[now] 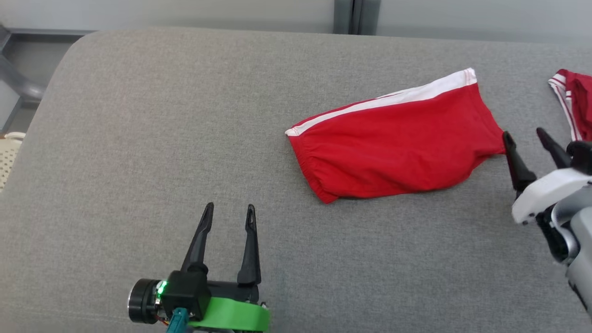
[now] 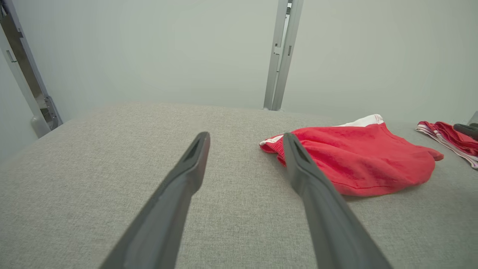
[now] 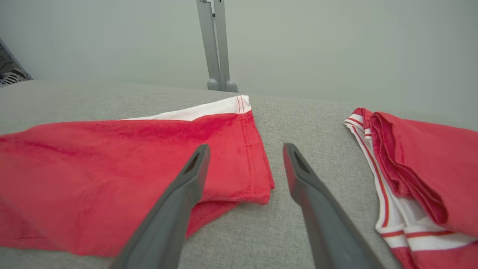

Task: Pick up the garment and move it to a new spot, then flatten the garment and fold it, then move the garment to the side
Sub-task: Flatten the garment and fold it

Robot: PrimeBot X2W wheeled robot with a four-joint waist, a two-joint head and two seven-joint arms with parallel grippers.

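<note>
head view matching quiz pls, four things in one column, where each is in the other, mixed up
1 red shorts
2 red striped garment
3 left end effector
4 right end effector

a open, lower left over bare cushion
b lying right of centre
c open, by the shorts' right corner
d cut off by right edge

Pairs: 1-b, 2-d, 3-a, 4-c

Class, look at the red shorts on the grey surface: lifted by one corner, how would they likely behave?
The red shorts lie limp and creased, so they would probably droop. They look thin, so likely light. Pushed on the grey surface, they may bunch.
</note>
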